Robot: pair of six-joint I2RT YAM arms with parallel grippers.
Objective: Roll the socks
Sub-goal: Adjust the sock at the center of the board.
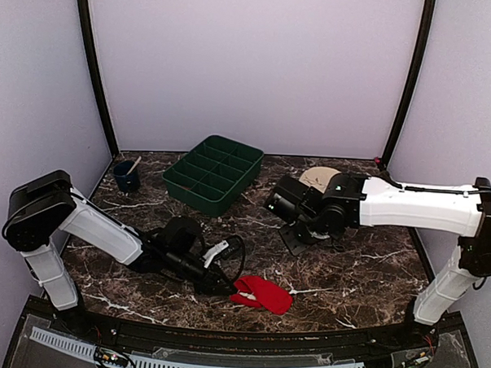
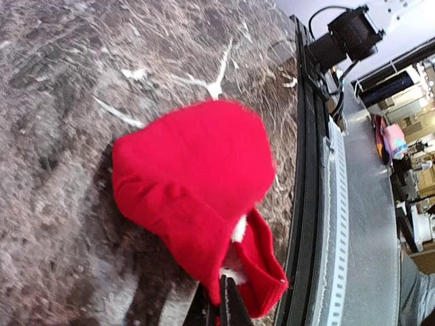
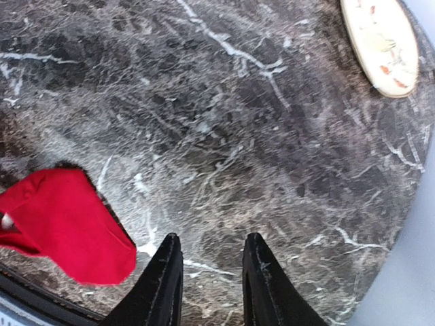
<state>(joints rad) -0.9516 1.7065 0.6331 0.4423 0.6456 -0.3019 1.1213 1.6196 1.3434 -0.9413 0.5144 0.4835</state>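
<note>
Socks (image 1: 263,293) lay in a loose folded heap on the surface (image 1: 356,270), well on the near side of the green tray (image 1: 213,173) and a bit to its right. My left fingers (image 2: 230,307) were clamped narrow on the cuff end, right by the white marks. Right fingers (image 3: 166,278) stood part-way apart, holding nothing, hovering just right of the tray's near corner, clear of the fabric. I read this as mid-roll: bundle started, not tight. Next move needed the left to carry the cuff over the heap while the right came down to pin the other end, else the lot would likely slide.
</note>
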